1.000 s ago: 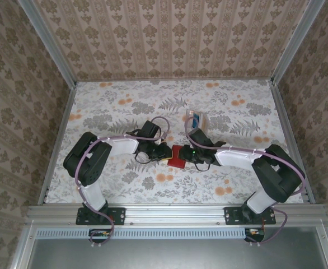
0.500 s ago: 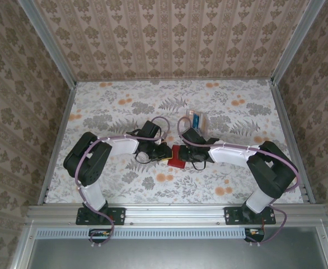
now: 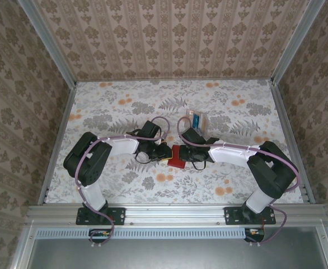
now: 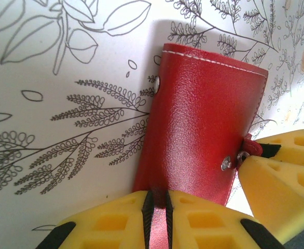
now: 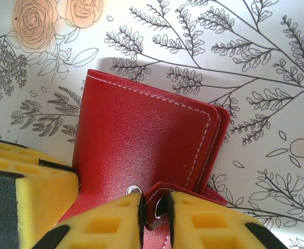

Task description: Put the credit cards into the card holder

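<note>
The card holder (image 3: 177, 157) lay between the arms: left end effector (image 4: 157, 210) clamped on its edge, right end effector (image 5: 156, 211) pinching its tab (image 5: 153, 194).

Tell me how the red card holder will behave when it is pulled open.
Probably floppy: the card holder is thin stitched layers, and its snap tab curls in the right pincer. Likely light and flat-shaped, so unlikely to roll. Its grained surface should resist slipping.

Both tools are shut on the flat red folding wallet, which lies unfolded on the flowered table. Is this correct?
Not fully. The flat red folding wallet lies folded, not unfolded; the right wrist view shows its stitched layers stacked. The left tool and right tool are both shut on it, on the flowered table.
</note>
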